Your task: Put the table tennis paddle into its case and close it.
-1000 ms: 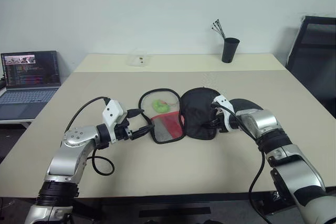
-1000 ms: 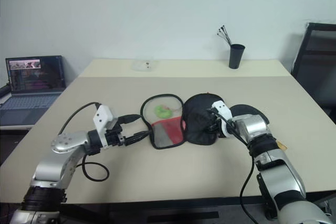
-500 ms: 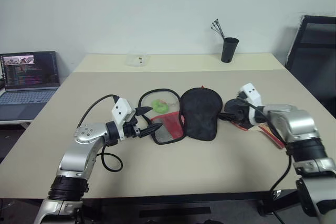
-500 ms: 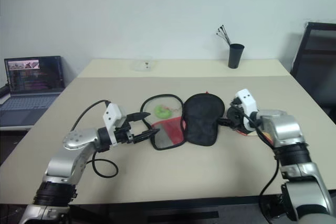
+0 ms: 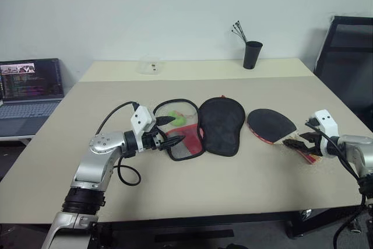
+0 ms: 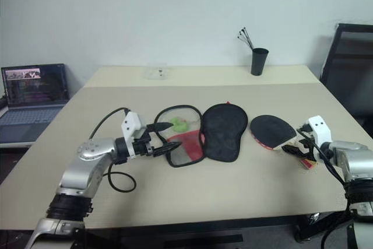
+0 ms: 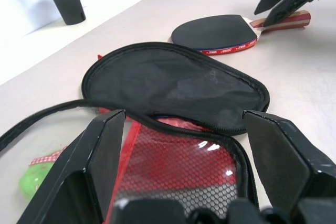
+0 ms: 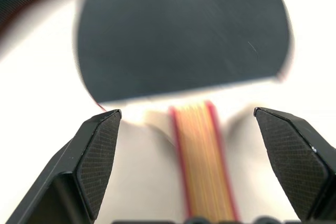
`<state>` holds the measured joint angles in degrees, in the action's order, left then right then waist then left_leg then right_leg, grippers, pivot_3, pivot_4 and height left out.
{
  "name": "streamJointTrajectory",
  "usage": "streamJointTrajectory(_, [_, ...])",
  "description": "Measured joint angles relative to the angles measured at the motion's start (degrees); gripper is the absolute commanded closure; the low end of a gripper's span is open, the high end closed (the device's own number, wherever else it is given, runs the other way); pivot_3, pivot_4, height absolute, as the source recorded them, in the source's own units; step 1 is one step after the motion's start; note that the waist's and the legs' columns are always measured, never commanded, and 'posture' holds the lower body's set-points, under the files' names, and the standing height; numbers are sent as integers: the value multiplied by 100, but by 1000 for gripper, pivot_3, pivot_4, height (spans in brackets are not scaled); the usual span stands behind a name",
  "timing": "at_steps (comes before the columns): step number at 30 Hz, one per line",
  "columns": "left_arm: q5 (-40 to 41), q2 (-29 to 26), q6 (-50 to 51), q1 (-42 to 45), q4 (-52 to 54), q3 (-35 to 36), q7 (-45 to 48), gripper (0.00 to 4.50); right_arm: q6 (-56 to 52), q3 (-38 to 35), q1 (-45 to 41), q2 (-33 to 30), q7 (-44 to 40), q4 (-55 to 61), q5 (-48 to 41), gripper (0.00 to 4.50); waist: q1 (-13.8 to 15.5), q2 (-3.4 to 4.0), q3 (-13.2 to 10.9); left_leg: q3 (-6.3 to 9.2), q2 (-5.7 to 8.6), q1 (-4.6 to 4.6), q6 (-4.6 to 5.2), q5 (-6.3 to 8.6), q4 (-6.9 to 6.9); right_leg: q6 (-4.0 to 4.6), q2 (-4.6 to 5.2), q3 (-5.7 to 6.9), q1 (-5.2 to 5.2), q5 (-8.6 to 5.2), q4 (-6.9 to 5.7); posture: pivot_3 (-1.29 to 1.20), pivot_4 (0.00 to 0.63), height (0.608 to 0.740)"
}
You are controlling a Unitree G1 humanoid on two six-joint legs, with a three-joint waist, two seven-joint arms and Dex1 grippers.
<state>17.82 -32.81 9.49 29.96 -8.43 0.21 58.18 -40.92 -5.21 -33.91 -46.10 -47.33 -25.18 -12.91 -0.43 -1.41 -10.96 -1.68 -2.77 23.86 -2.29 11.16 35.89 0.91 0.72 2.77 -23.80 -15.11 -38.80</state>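
the only lettering sits on the red edge band of the round black rubber table tennis paddle (image 7: pixel 215 31), just under its face: a short run of small white marks, possibly a brand name, too small to read. the open grey laptop (image 5: pixel 30 80) shows coloured lines of text on its dark screen, none of them legible.

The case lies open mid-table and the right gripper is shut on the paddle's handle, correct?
Not quite: the right gripper is open, its fingers straddling the paddle handle without gripping, as the right wrist view shows. The case does lie open mid-table.
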Motion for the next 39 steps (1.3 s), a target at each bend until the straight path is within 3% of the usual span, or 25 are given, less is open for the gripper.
streamJointTrajectory(12, [-26, -17, -8, 15, -62, 1, 106, 599, 800, 403, -285, 119, -135, -898, 493, 40, -19, -8, 1, -13, -1, -11, 0, 0, 11, -17, -2, -19, 3, 10, -8, 0, 150, 740])
streamJointTrajectory(15, [-27, -29, -8, 14, -62, 3, 105, 599, 813, 410, -360, 188, -88, -994, 525, 634, -51, -13, 4, -14, -2, -16, 0, -1, 13, -20, -2, -22, 6, 12, -9, 0, 150, 740])
streamJointTrajectory(24, [-33, -42, -8, -123, -2, 7, 40, 599, 554, 146, -434, 438, 450, -973, 477, 3405, -116, -25, 11, -18, 0, -16, 0, -1, 12, -22, 1, -28, 7, 14, -10, 0, 150, 740])
streamJointTrajectory(29, [-31, -80, 2, -263, 138, 20, -20, 599, -87, -276, -406, 436, 869, -553, 273, 3444, -102, -22, 8, -22, 3, 5, 0, 0, 9, -22, 6, -33, -15, 14, -10, 0, 150, 740])
streamJointTrajectory(33, [-28, -85, 12, -347, 206, 27, -37, 599, -907, -797, -388, 514, 1306, 685, -81, 3444, -108, -18, 6, -32, -1, 13, 0, 0, 5, -23, 5, -50, -32, 14, -13, 0, 150, 740])
streamJointTrajectory(35, [-27, -84, 16, -356, 219, 30, -73, 599, -1444, -1009, -399, 844, 1611, 1633, -315, 3444, -143, -18, 6, -30, -13, 6, 0, 0, 4, -22, 6, -56, -32, 14, -13, 0, 150, 740])
streamJointTrajectory(39, [-22, -74, 25, -355, 249, 25, -127, 599, -2407, -924, -384, 2289, 2423, 3075, -670, 3444, -161, -18, 6, -32, -71, -2, -2, 0, 3, -21, -31, -50, -34, 15, -21, 0, 150, 740])
